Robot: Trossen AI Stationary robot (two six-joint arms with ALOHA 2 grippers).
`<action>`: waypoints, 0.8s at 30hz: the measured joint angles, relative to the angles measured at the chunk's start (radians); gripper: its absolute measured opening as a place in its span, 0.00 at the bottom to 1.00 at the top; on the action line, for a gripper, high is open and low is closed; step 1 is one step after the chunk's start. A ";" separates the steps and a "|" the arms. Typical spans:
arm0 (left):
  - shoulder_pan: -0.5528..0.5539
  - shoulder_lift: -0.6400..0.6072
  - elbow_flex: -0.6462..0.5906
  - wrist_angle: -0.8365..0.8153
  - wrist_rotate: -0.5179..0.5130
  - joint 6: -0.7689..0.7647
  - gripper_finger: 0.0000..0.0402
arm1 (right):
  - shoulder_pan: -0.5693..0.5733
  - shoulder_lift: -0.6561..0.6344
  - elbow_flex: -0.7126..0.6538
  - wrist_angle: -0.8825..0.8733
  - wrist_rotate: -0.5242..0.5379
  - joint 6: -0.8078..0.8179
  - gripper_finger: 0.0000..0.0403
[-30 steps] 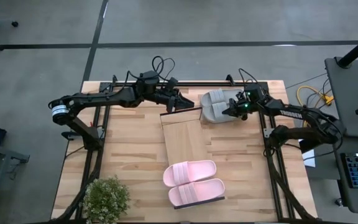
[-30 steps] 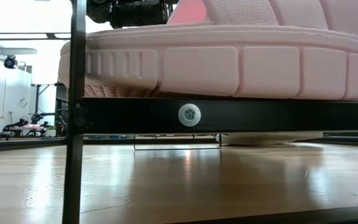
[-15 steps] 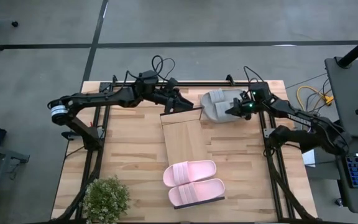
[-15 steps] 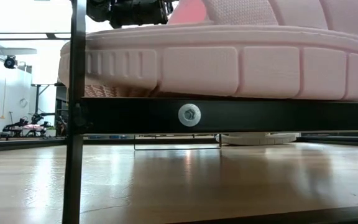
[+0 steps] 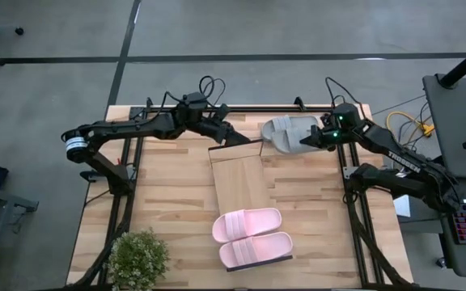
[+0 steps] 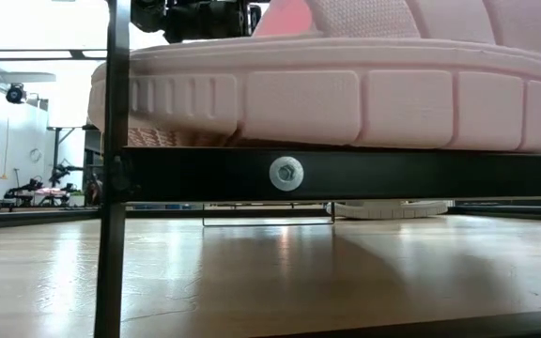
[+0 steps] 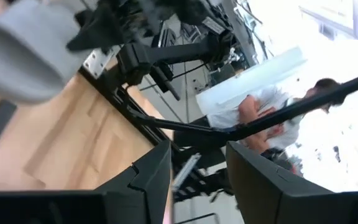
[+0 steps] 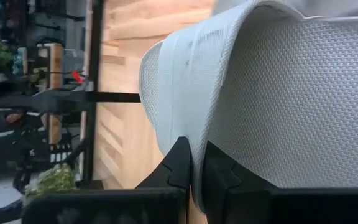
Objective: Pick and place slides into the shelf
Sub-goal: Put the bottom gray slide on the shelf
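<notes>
The shelf (image 5: 239, 182), a narrow light-wood board on a black frame (image 6: 393, 176), runs from the table's middle toward its near edge. Two pale pink slides (image 5: 251, 236) lie side by side on its near end and fill the low view (image 6: 346, 84). My right gripper (image 5: 312, 139) is shut on a grey slide (image 5: 285, 133), held raised at the far right. A pale sole (image 6: 393, 208) rests on the table beyond the shelf. My left gripper (image 5: 239, 139) stands open and level at the middle of the shelf's far end; I cannot tell whether it touches the shelf. My right gripper pinches the grey slide's wide mesh strap at its edge (image 8: 188, 124) between the two fingers (image 8: 179, 165). The fingers come from the table's right side, slanting down. The slide hangs tipped off the fingers; whether it is clear of the table does not show.
A potted plant (image 5: 138, 259) stands at the near left corner. Black frame rails (image 5: 128, 186) run along the table's left and right sides. Bare planks lie on both sides of the shelf. A person (image 7: 260, 112) shows beyond the table in the left wrist view.
My right gripper has risen and drawn back toward the table's far right corner, staying shut on the grey slide. That slide lay flat beside its pair; now it is raised and tipped.
</notes>
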 joint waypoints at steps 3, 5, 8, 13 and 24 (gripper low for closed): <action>0.000 0.000 0.001 -0.001 -0.005 -0.070 0.35 | 0.024 -0.009 0.035 0.007 0.008 0.014 0.02; 0.000 0.000 0.002 0.000 -0.008 -0.103 0.35 | 0.052 -0.009 0.056 0.002 0.030 0.029 0.02; 0.000 0.000 0.002 0.000 -0.008 -0.128 0.35 | 0.104 -0.006 0.089 0.005 0.069 0.047 0.02; 0.000 -0.001 0.002 0.000 0.003 -0.134 0.35 | 0.201 0.012 0.129 0.002 0.137 0.075 0.02; 0.000 -0.001 -0.001 0.000 0.018 -0.134 0.35 | 0.379 0.016 0.173 0.011 0.248 0.168 0.02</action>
